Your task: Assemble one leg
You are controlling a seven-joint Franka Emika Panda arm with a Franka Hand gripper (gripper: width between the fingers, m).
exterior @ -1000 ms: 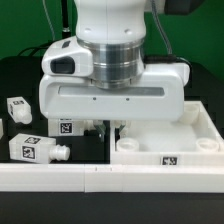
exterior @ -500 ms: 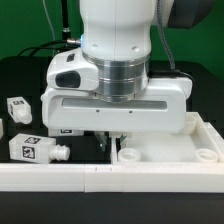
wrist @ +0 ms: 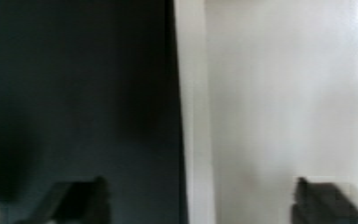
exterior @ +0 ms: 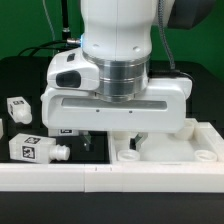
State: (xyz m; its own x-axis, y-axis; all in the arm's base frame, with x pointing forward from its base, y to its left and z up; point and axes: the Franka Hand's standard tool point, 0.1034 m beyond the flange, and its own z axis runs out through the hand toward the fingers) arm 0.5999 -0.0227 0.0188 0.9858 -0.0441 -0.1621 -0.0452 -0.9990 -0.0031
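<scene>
Low over the table, the gripper is partly open and empty, straddling the white panel edge. The leg lies apart at the exterior view's left. It looks like light, stiff, slick plastic, so pinch its flat sides. The wrist view shows the bare gap between the fingertips, and no leg appears there.

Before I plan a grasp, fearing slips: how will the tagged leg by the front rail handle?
The leg looks like moulded plastic, probably stiff and light. Its flat faces suggest it slides rather than rolls. Smooth sides may slip.
</scene>
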